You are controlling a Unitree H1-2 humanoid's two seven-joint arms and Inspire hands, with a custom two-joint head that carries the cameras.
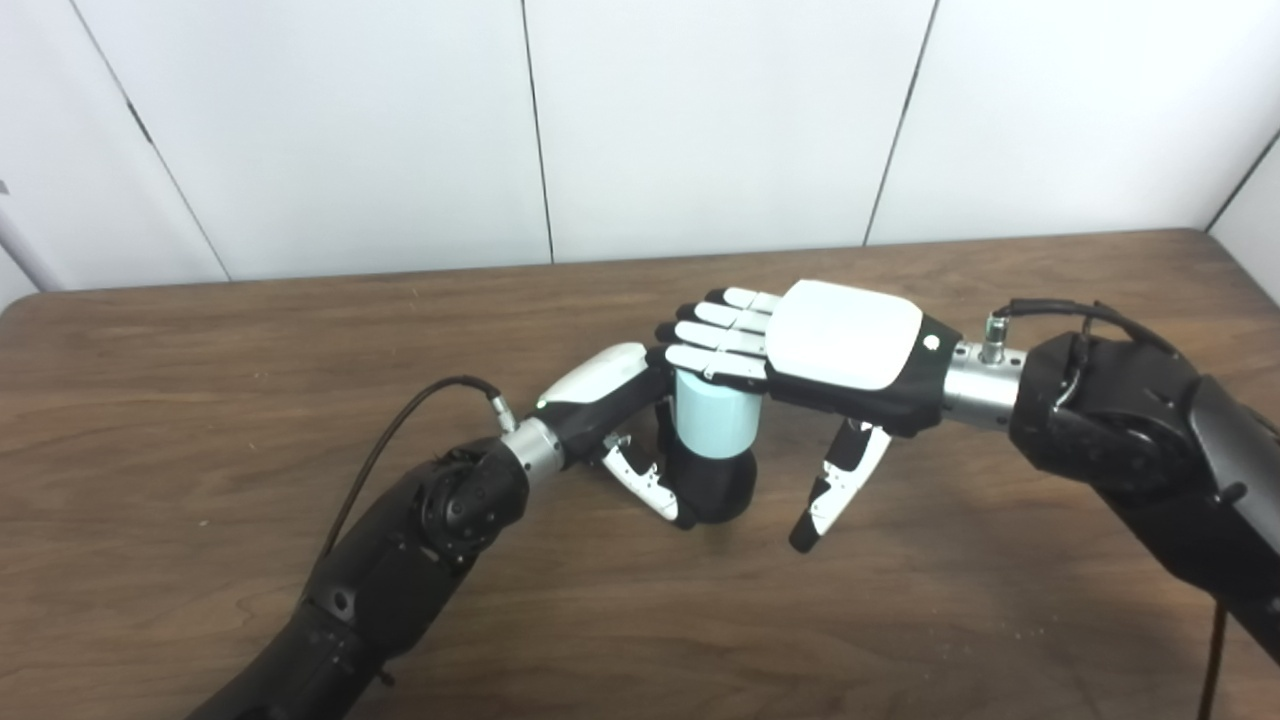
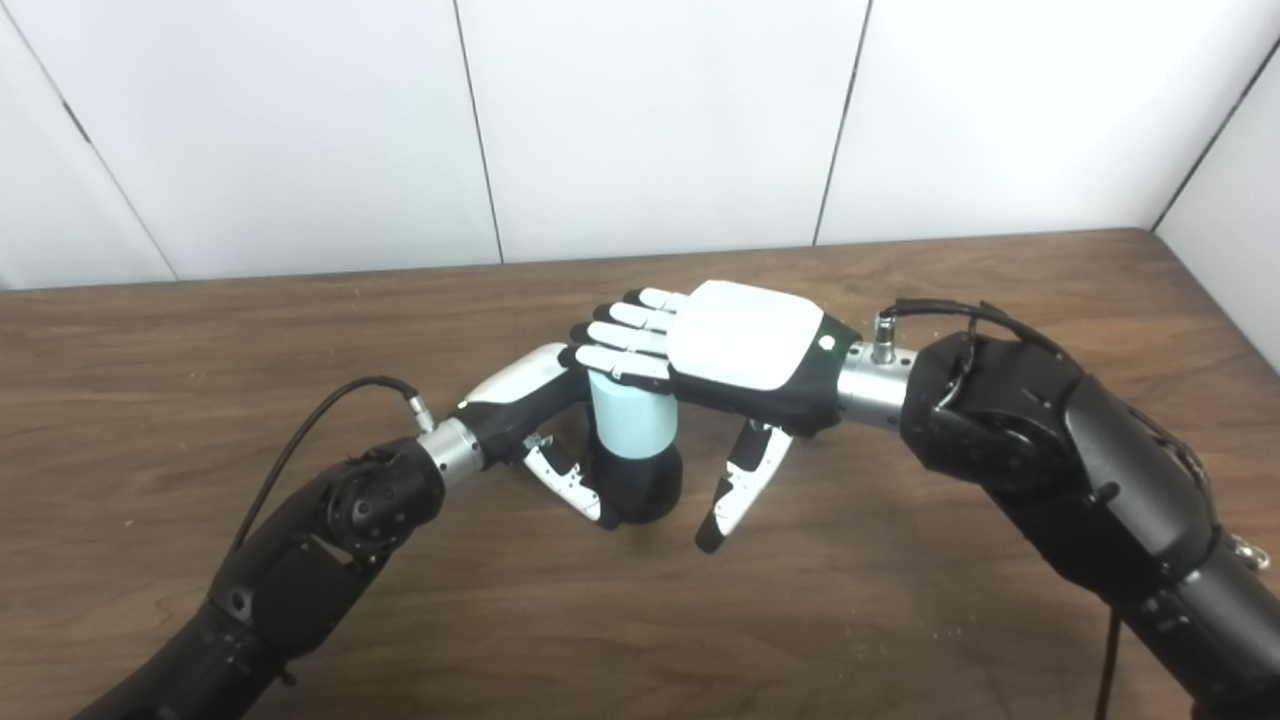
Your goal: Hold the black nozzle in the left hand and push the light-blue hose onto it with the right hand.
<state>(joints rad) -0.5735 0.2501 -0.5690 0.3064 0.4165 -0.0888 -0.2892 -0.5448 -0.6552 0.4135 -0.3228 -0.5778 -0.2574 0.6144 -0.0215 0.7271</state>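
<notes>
On the table [image 1: 200, 400], the right hand [image 1: 830, 350] is lying palm-down on the hose [image 1: 712, 420], thumb hanging free, while the left hand [image 1: 620, 420] is gripping the nozzle [image 1: 715, 485] at centre. Pressing straight down, nozzle steady, should seat it.

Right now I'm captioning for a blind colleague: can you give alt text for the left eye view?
The right hand lies flat on top of the upright light-blue hose, which sits on the black nozzle that the left hand grips from the side. All this is over a brown wooden table before a white panelled wall.
</notes>
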